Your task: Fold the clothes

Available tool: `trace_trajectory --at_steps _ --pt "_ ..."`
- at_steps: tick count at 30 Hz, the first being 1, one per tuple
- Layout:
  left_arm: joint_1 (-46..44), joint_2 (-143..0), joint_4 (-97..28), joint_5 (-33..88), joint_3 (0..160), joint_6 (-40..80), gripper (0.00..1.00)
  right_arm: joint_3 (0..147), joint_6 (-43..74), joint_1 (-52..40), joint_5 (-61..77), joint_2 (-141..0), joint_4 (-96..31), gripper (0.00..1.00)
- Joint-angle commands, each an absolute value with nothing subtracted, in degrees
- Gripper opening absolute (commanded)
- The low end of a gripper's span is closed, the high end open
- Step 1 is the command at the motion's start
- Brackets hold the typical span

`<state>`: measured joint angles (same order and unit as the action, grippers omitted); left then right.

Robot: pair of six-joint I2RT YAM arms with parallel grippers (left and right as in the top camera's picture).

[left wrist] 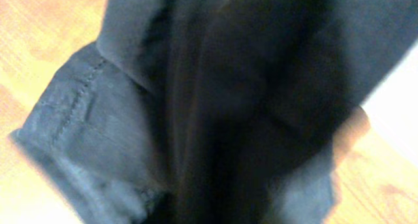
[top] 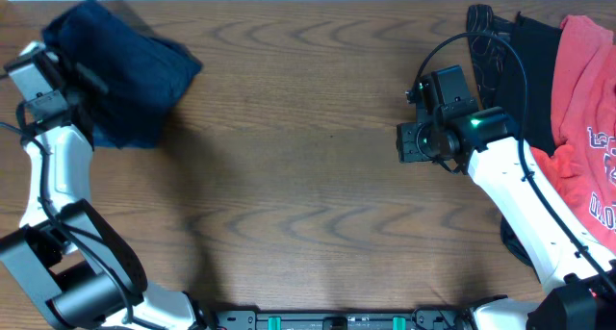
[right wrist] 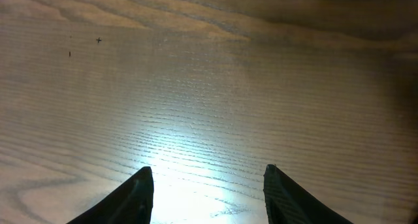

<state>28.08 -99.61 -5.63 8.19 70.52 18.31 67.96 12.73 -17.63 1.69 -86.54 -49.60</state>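
A dark blue garment (top: 120,75) lies bunched at the far left corner of the table. It fills the left wrist view (left wrist: 215,106), its folds narrowing toward the jaws. My left gripper (top: 77,80) is at the garment's left side and is opening; the cloth hides its fingers. A red printed garment (top: 582,128) lies at the right edge over a black garment (top: 534,70). My right gripper (top: 409,142) is open and empty, left of that pile, over bare wood (right wrist: 208,175).
The wooden table (top: 308,176) stretches between the two arms. Black cables (top: 486,37) loop near the right arm at the back right. The table's far edge runs just behind the blue garment.
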Motion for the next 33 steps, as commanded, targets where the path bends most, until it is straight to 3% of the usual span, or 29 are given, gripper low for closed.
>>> trace_trajectory --at_steps 1,7,11,16,23,28,33 --pt "29.78 -99.98 -7.11 6.98 71.00 18.72 0.96 68.12 11.94 -17.96 1.30 -86.87 -49.50 0.54" --pt "30.06 -98.61 -10.13 7.07 71.00 18.65 0.98 68.12 12.47 -17.82 1.28 -86.87 -47.97 0.59" --pt "26.63 -97.67 -12.60 9.61 71.00 14.59 0.98 68.12 19.18 -16.45 1.30 -86.91 -43.16 0.61" --pt "16.82 -97.30 -16.36 9.82 71.00 9.98 0.98 68.12 24.38 -11.88 1.63 -86.91 -35.22 0.66" --pt "1.67 -97.30 -33.87 9.80 71.00 8.78 0.98 68.14 15.70 -2.96 1.98 -86.87 -38.68 0.75" --pt "-2.44 -95.31 -50.24 9.80 70.94 8.80 0.98 68.12 16.23 1.48 1.96 -85.19 -50.00 0.62" --pt "-4.69 -84.99 -53.45 9.76 66.39 8.58 0.98 66.57 16.27 1.76 1.98 -78.74 -52.23 0.61"
